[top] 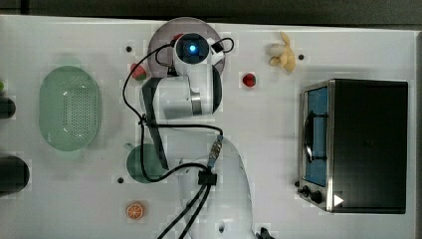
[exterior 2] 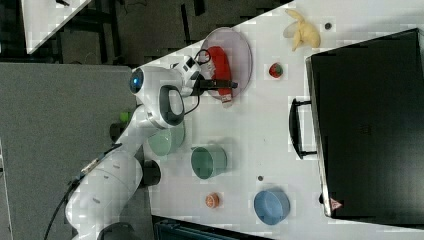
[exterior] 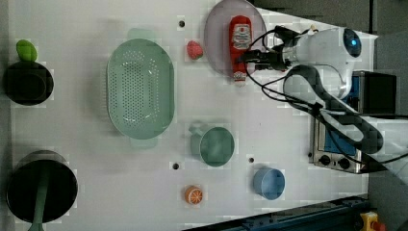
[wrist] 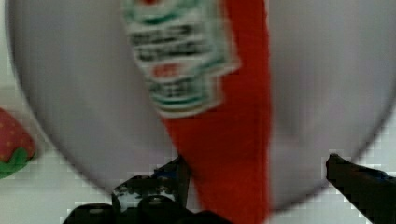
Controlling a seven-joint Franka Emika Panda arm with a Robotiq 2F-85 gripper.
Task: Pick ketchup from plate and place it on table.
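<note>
The ketchup (exterior: pixel 239 38) is a red squeeze bottle with a white label. It lies flat on the pale lilac-grey plate (exterior: pixel 216 33), and its cap end pokes over the plate's rim onto the white table (exterior: pixel 269 130). My gripper (exterior: pixel 246 60) is open and low over the bottle's narrow end. In the wrist view the red ketchup (wrist: pixel 233 140) runs between my two dark fingers (wrist: pixel 355 179), with a gap on the right side only. In the right view the gripper (exterior 2: pixel 223 84) sits at the near edge of the plate (exterior 2: pixel 240 45). In the top view my wrist covers most of the plate (top: pixel 160 36).
One strawberry (exterior: pixel 194 49) lies beside the plate, and another (top: pixel 249 79) is on its other side. A green perforated basket (exterior: pixel 139 89), a green cup (exterior: pixel 216 146), a blue cup (exterior: pixel 268 183), an orange slice (exterior: pixel 193 194), a banana (top: pixel 281 55) and a toaster oven (top: pixel 363 144) stand around.
</note>
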